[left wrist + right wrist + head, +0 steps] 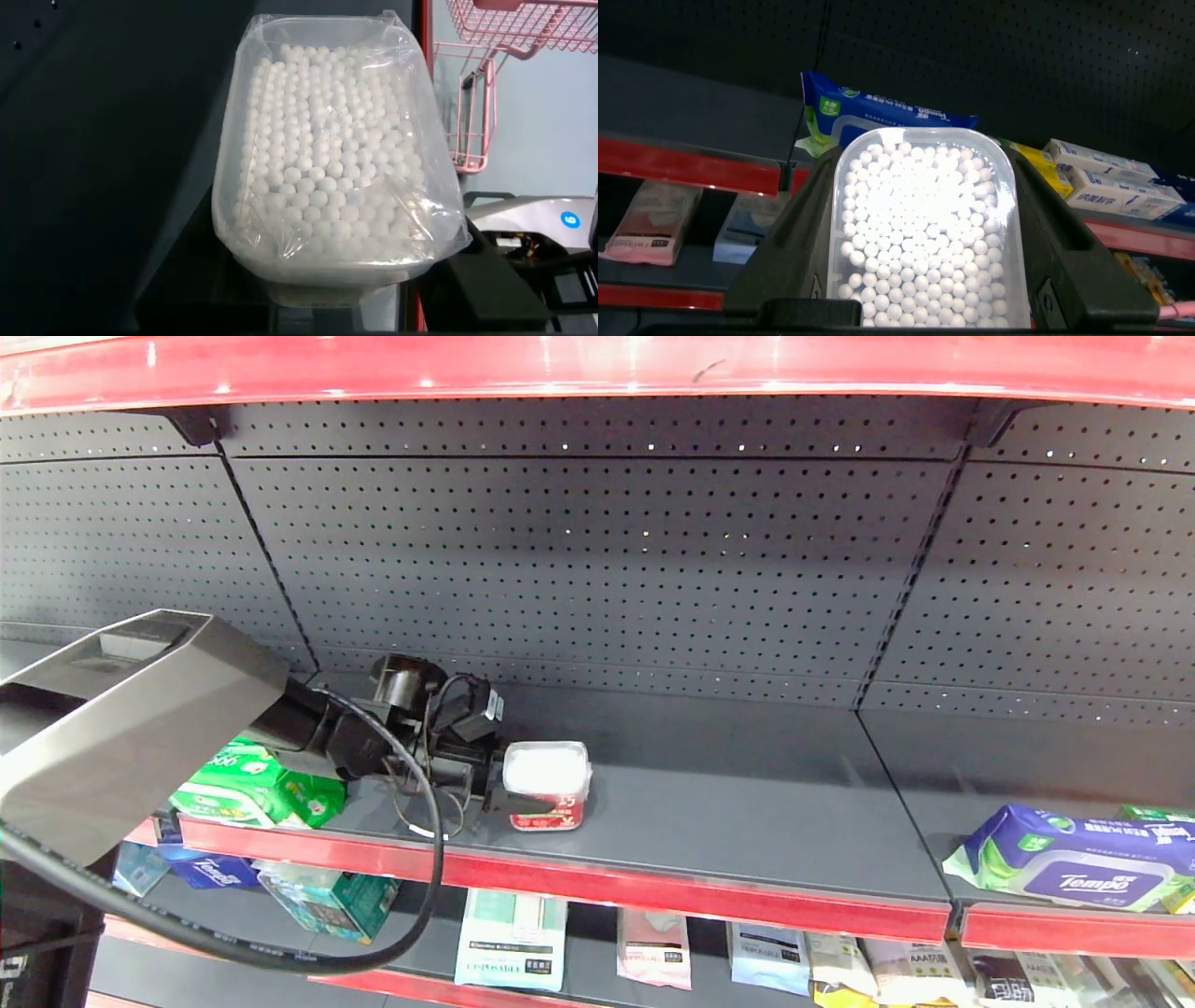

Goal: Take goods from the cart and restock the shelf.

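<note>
A clear tub of white beads (pixel 546 782) with a red label is at the front left of the dark shelf board (pixel 747 793). My left gripper (pixel 499 791) is shut on its near side, and I cannot tell whether the tub rests on the board. In the left wrist view that tub (pixel 332 159) has film over it and sits in my left gripper (pixel 327 303). My right gripper (pixel 924 266) is shut on a second tub of white beads (pixel 924 224), its dark fingers (pixel 785 252) on both sides. It is held in front of the shelf.
A green tissue pack (pixel 252 784) lies left of my left gripper. A blue wipes pack (pixel 1074 868) sits on the right shelf section, the blue wipes pack (pixel 878 112) also behind the second tub. Packets fill the lower shelf (pixel 513 943). A pink cart (pixel 486 84) stands behind.
</note>
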You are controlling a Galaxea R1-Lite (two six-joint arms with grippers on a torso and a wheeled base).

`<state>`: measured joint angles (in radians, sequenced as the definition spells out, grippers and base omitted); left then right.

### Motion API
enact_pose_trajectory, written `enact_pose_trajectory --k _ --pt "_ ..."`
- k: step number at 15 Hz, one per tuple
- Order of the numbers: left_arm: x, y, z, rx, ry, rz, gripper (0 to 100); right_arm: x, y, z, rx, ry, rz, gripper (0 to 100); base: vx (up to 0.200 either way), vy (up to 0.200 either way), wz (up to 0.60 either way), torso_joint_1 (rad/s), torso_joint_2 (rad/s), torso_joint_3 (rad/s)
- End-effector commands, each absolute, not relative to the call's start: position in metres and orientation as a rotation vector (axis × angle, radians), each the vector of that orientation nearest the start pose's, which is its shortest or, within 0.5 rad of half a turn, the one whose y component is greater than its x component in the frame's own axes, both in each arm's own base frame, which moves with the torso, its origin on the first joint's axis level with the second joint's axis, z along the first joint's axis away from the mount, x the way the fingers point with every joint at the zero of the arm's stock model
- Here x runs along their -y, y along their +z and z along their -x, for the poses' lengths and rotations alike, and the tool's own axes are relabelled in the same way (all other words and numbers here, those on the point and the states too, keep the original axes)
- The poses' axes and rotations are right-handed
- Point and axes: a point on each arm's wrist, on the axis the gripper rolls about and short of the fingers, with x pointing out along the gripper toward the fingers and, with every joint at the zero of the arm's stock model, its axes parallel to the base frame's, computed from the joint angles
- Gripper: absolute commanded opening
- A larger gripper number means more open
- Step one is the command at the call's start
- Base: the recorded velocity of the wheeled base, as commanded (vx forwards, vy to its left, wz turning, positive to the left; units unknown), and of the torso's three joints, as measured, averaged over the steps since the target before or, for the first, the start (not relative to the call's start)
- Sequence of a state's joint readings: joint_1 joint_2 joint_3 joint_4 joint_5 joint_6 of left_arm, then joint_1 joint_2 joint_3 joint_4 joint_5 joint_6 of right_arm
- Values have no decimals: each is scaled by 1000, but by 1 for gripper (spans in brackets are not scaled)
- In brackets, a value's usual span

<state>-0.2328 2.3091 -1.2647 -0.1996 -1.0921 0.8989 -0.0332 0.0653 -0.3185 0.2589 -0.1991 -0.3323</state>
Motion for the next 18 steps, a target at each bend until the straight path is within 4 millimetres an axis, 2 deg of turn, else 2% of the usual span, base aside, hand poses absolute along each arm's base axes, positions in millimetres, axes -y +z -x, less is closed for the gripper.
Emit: enact_pose_trajectory --k 1,18 --pt "114 35 -400 -217 -1474 -343 0 3 136 47 -45 -230 332 0 0 0 0 0 0 0" --pt "114 29 -390 -215 -1520 -310 0 3 134 46 -53 -230 332 0 0 0 0 0 0 0"
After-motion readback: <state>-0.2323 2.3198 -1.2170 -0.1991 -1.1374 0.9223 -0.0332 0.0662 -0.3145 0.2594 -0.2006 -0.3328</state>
